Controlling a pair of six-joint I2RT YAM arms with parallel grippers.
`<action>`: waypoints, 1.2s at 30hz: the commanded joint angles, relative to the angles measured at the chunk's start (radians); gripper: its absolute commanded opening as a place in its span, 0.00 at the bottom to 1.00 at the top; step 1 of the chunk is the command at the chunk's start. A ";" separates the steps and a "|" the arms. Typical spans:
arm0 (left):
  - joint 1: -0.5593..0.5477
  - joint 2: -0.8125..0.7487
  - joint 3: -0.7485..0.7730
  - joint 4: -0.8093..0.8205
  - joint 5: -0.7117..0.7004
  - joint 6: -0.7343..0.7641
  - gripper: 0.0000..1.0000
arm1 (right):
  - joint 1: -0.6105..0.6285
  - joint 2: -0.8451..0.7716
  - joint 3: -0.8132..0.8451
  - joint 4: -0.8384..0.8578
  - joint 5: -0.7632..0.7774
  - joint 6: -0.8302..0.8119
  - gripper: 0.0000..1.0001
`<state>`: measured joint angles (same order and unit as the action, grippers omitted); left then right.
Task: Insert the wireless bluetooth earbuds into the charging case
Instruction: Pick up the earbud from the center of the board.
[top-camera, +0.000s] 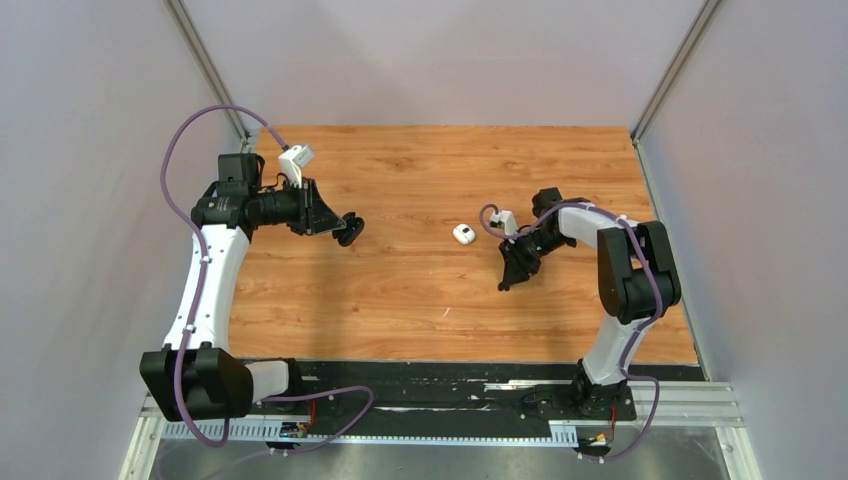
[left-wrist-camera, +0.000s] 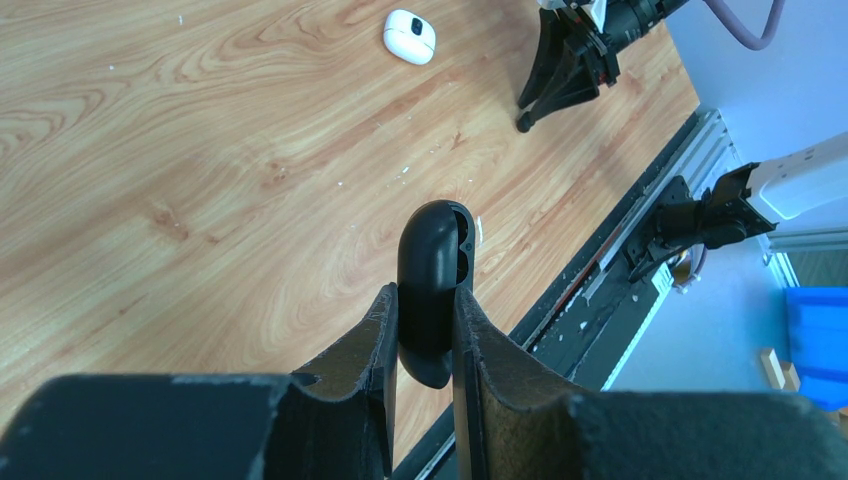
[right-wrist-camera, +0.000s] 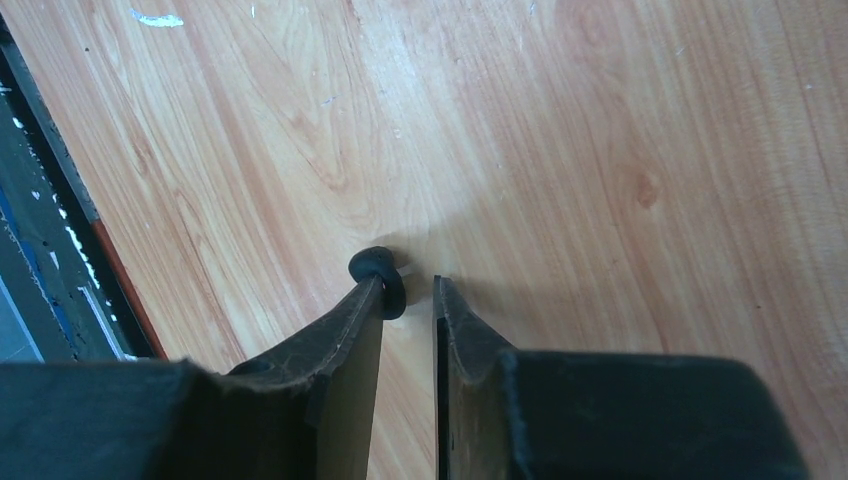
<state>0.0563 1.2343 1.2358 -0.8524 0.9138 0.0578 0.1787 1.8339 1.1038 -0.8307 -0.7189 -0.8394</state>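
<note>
Left tool (left-wrist-camera: 425, 292), left of the charging case (top-camera: 463, 234), clamped on a black shell (left-wrist-camera: 430, 250), kind unclear, case flat mid-counter (top-camera: 400, 290), long axis roughly crosswise, dark patch up, right tool (right-wrist-camera: 408, 282) right of it, slightly parted, empty, small black nub (right-wrist-camera: 375, 265) at one fingertip

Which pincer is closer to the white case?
Right. The right pincer sits just right of the white case, slightly nearer the bases; the left pincer is farther off left.

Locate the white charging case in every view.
Top external: white charging case lies on the table, right of centre, just left of the right gripper.
Left wrist: case near the top edge, right gripper to its right.
Right wrist: not in view.
Shared landmark: the right gripper.
</note>
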 joint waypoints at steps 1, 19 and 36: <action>-0.003 -0.009 0.024 0.022 0.013 0.009 0.00 | 0.009 -0.031 -0.017 -0.001 0.008 -0.035 0.24; -0.004 -0.013 0.021 0.024 0.012 0.005 0.00 | 0.051 -0.039 0.013 -0.042 -0.092 -0.042 0.00; -0.262 0.135 0.069 0.021 0.048 0.057 0.00 | 0.166 -0.555 0.020 0.169 -0.332 -0.065 0.00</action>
<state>-0.1333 1.3190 1.2385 -0.8478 0.9218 0.0700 0.2661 1.3560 1.1210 -0.7712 -0.9600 -0.8375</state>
